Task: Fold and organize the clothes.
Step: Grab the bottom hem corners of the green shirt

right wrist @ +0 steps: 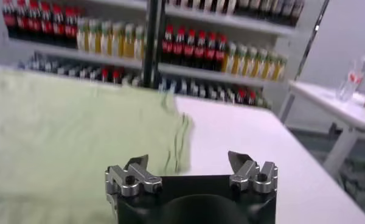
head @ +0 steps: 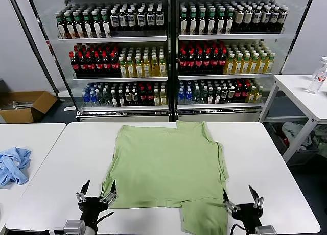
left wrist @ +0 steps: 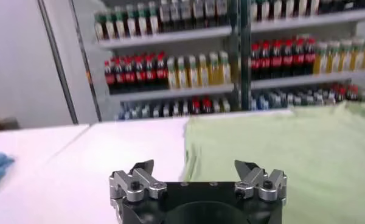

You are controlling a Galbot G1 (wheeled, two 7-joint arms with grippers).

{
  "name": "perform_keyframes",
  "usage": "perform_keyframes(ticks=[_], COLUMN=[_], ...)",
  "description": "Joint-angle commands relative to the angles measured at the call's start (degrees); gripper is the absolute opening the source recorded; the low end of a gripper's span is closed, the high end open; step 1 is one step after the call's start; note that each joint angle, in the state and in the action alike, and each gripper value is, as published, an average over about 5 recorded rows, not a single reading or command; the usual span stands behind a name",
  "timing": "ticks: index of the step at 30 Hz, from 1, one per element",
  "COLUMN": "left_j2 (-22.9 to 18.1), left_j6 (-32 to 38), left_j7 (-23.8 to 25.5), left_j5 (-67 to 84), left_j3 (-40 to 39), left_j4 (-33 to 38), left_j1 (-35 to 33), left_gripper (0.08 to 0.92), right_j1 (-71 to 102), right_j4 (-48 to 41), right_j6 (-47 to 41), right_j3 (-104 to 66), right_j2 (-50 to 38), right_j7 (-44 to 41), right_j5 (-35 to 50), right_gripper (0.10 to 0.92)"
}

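The clothes are one light green shirt, spread flat over the middle of the white table. Its plain side faces up, and one part hangs toward the front edge at the right. My left gripper is open at the shirt's near left corner, close to the hem and holding nothing. My right gripper is open at the near right, just beside the shirt's edge. In the left wrist view the shirt lies ahead of the open left gripper. In the right wrist view the shirt lies ahead of the open right gripper.
A light blue garment lies crumpled on the neighbouring table at the left. Shelves of bottles stand behind the table. A cardboard box sits on the floor at the far left. A water bottle stands on a side table at the right.
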State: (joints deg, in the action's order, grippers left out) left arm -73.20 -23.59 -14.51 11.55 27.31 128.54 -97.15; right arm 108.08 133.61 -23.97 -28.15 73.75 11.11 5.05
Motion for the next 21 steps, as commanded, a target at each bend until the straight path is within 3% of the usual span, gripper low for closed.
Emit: perform_keyframes(ticks=[1, 12, 17, 21], left_j2=[3.1, 3.1, 3.0, 2.9], left_j6=[-9.4, -9.5, -9.5, -9.4], left_j7=[-0.4, -1.0, -1.3, -1.4], left_j5=[4.8, 4.8, 5.3, 5.9], left_j3=[0.4, -0.7, -1.0, -1.0], left_j4=[-3.1, -5.7, -6.0, -5.9], left_j1=[1.8, 3.1, 3.2, 3.1], left_gripper=[0.823, 0.823, 0.822, 0.759], right_j1=[3.7, 1.7, 0.5, 0.0], right_j4=[-0.4, -5.7, -8.1, -9.5], right_j6=[-1.7, -1.3, -0.7, -0.7], right_j3=[2.3, 7.7, 8.7, 8.6], right_j2=[0.4, 1.8, 2.1, 2.0], right_j7=[0.3, -1.3, -1.3, -1.0], right_j5=[-1.3, -0.4, 2.5, 4.4], right_gripper=[0.823, 0.811, 0.689, 0.577])
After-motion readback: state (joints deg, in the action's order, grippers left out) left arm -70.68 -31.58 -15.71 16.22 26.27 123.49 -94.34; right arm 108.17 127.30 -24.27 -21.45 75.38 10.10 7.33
